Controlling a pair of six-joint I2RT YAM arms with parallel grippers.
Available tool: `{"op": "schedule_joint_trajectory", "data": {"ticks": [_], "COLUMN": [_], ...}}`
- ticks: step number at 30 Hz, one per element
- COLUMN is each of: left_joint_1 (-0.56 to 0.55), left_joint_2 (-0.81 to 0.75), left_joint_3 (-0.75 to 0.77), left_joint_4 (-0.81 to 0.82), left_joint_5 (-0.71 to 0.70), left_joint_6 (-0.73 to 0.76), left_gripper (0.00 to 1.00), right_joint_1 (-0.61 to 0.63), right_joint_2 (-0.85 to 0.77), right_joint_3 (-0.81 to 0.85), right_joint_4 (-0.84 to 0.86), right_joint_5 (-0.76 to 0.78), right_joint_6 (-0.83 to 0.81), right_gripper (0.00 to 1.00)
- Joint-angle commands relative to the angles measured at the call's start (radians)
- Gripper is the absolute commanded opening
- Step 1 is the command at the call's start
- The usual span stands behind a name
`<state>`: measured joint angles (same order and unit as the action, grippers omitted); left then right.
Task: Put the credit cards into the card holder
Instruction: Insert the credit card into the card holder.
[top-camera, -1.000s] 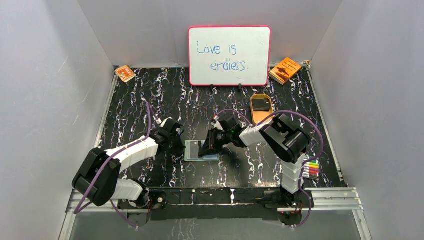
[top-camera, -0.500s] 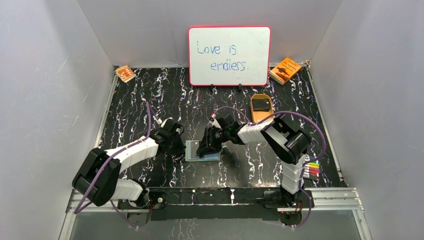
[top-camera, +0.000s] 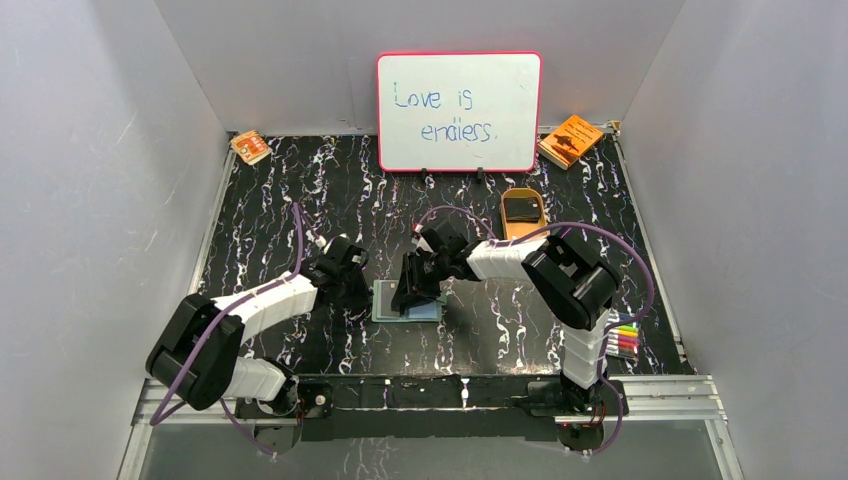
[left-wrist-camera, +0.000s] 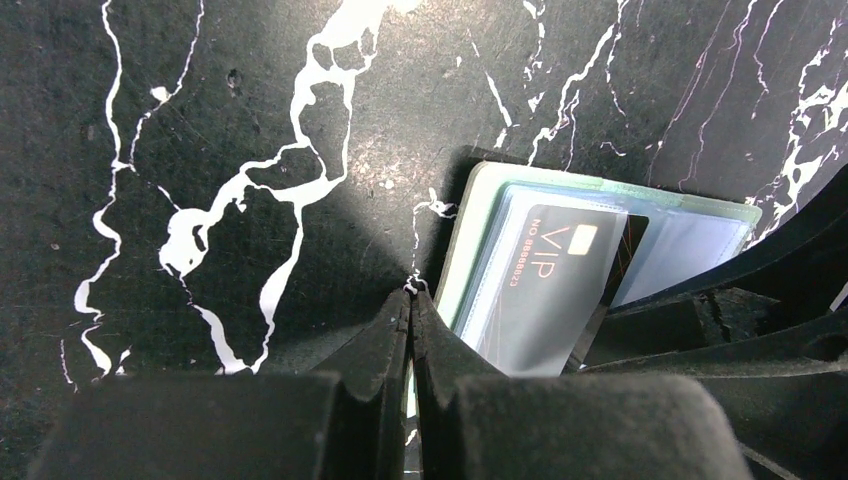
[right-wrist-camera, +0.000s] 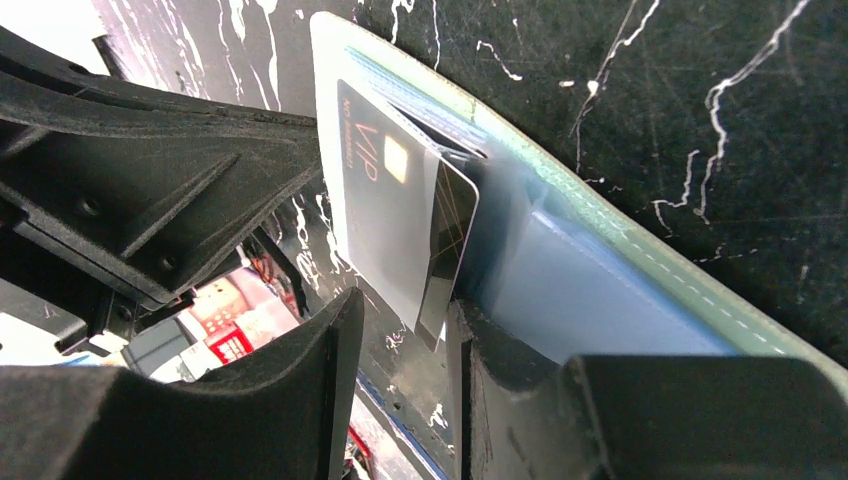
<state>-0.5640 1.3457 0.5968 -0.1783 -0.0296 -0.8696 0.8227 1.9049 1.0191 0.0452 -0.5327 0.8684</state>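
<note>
At centre of the top view, the card holder lies open on the black marbled tabletop, between the two hands.

Left hand: fingers together, tips at the holder's edge in the lower middle of its wrist view. Whether they nip that edge or merely press beside it cannot be told.

Right hand: fingers apart, straddling the lower corner of a dark credit card marked VIP. A gap shows on one side, so no clamp is judged. The card sits slantwise, partly under the clear pocket, with one corner projecting.

Risks, as judgement:
- The card is skewed to the pocket, so a push could jam its leading corner against the seam or buckle the film.
- A hand drawing off could drag the unseated card out.
- If the left hand slips, the holder would slide.

Obscured:
- How deep the card reaches.
- The holder's right portion, under the right hand from above.
- The dark contents of the tan tray, upper right of centre, too small to identify.
</note>
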Motion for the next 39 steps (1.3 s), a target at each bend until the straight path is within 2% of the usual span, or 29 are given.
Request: {"op": "schedule_joint_trajectory", "data": {"ticks": [1,13,22,26,27,30,33,39], "left_joint_1": [-0.007,-0.006,-0.007,-0.005,-0.005,-0.005,-0.004,-0.002], "left_joint_2": [0.026,0.041,0.023,0.008,-0.003,-0.032,-0.061,-0.085], "left_joint_3": [-0.019,-0.009,-0.014,-0.010,-0.010,-0.012,-0.018,-0.017], "left_joint_4": [0.004,0.042,0.062,0.021,0.004,-0.019,-0.027,-0.044], "left_joint_5": [0.090,0.138,0.165,0.115,0.100,0.062,0.046,0.043], "left_joint_6": [0.006,0.004,-0.012,-0.011,-0.008,-0.007,-0.011,-0.009], "left_gripper": [0.00,0.00,0.00,0.00,0.00,0.01,0.04,0.14], "right_joint_1": [0.026,0.060,0.070,0.068,0.068,0.070,0.068,0.069], "right_joint_2": [0.023,0.060,0.074,0.053,0.043,0.003,-0.026,-0.056], "right_joint_3": [0.080,0.203,0.242,0.241,0.239,0.230,0.238,0.277], "right_joint_4": [-0.095,-0.264,-0.317,-0.344,-0.352,-0.362,-0.384,-0.458], "right_joint_5": [0.074,0.167,0.208,0.241,0.255,0.279,0.303,0.355], "right_joint_6": [-0.071,-0.131,-0.135,-0.145,-0.150,-0.165,-0.183,-0.209], "right_gripper": [0.45,0.48,0.59,0.63,0.66,0.85,0.95,0.98]}}
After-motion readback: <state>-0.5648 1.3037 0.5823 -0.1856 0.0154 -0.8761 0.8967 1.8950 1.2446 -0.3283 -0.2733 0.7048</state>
